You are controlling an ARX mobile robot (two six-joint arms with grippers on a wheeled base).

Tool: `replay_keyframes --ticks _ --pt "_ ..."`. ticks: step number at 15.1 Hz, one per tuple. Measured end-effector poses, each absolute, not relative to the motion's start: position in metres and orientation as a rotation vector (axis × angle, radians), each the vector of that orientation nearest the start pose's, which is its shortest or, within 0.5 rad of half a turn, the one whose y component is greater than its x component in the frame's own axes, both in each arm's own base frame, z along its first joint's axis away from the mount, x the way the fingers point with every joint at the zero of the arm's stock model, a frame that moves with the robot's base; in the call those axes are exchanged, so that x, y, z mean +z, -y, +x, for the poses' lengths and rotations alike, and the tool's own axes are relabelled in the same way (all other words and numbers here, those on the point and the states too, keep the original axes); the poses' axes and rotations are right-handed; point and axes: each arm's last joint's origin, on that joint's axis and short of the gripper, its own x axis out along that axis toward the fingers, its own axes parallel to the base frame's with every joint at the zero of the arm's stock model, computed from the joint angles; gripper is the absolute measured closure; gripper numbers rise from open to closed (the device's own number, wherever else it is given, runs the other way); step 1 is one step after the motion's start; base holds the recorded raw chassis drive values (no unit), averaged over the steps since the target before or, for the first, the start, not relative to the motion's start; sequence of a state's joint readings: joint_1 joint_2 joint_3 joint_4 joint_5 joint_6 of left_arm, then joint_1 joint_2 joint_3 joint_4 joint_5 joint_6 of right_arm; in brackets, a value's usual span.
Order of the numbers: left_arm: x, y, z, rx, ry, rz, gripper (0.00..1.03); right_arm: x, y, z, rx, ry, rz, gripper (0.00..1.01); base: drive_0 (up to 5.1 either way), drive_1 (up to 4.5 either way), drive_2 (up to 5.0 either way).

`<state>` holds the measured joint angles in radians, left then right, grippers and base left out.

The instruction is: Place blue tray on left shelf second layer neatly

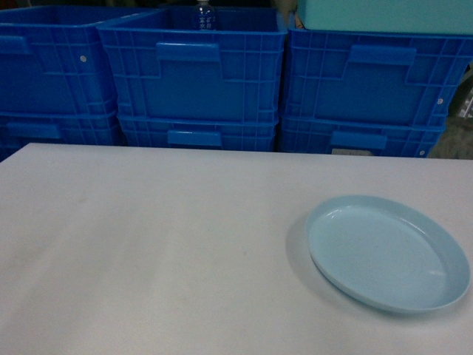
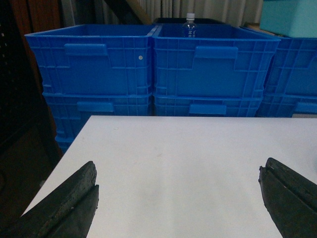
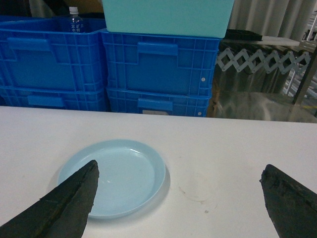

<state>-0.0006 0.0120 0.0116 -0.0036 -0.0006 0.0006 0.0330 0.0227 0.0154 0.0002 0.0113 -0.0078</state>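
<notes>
Landmark: white table (image 1: 148, 244), flat and matte, filling the lower part of the head view.
Left gripper (image 2: 178, 198): seen only in its own wrist view; two dark fingers (image 2: 69, 203) enter at the lower corners, jaws spread wide, nothing between them. It hangs above the table's left portion, with the table's left edge visible below it.
Left crates (image 1: 52, 74): dark-blue ribbed crates stacked two high behind the table's far edge, at its left end.
Middle crates (image 1: 196, 81): a second two-high stack just beside the left one, also behind the far edge.
Water bottle (image 1: 205, 15): clear with a white cap, standing upright inside the upper middle crate; only its top shows.
Right crates (image 1: 369, 85): a third two-high stack behind the table's far right edge.
Teal box (image 1: 384, 15): pale green-blue, resting on top of the upper right crate.
Blue tray (image 1: 388, 251): pale sky-blue shallow dish with a low rim, lying flat and upright on the table's right near portion, well apart from the far edge. Nothing lies in it.
Right gripper (image 3: 178, 198): jaws spread wide, holding nothing; it hangs above the table, with its left finger (image 3: 69, 203) overlapping the tray's near-left rim in its wrist view. It does not touch the tray.
Folding lattice barrier (image 3: 257, 59): beyond the table's right side, in the right wrist view.
</notes>
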Motion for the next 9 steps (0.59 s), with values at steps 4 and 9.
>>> replay_keyframes --ticks 4,9 --pt "0.1662 0.0000 0.0977 0.000 -0.004 0.001 0.05 0.1670 -0.0029 0.0981 0.022 -0.007 -0.008 0.03 0.0 0.00 0.0" --pt "0.1662 0.0000 0.0977 0.000 -0.004 0.001 0.05 0.1670 -0.0029 0.0981 0.022 -0.007 -0.008 0.03 0.0 0.00 0.0"
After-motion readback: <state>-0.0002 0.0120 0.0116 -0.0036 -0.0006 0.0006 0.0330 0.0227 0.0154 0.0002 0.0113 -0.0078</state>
